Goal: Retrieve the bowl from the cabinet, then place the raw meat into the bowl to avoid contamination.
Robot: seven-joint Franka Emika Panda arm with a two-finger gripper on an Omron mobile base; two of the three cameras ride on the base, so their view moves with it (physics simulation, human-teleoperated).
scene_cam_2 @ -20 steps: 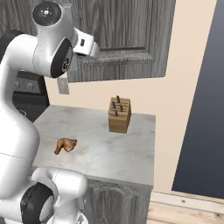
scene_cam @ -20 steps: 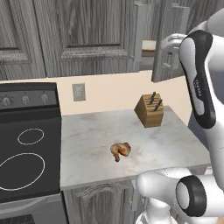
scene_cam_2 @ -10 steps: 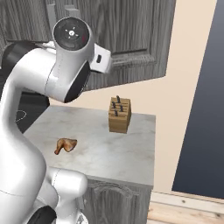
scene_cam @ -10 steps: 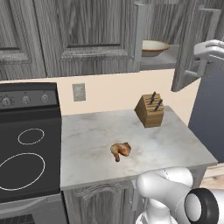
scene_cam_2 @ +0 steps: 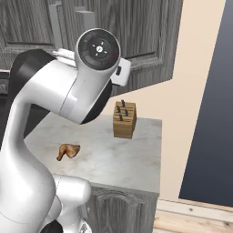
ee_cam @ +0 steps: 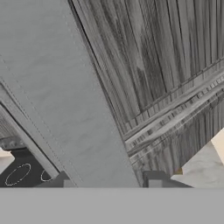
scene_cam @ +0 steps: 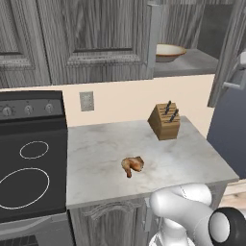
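one bowl (scene_cam: pixel 169 52) in the open cabinet (scene_cam: pixel 185 65), one raw meat (scene_cam: pixel 132 165) (counter), finger spread unclear.

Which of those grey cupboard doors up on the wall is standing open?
The far-right door of the cabinet, above the knife block. It is swung outward, exposing the shelf with the bowl; the doors to its left sit flush and closed.

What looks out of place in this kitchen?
A raw chicken piece lies bare on the marble counter, with no plate under it. The bowl sits up in the open cabinet.
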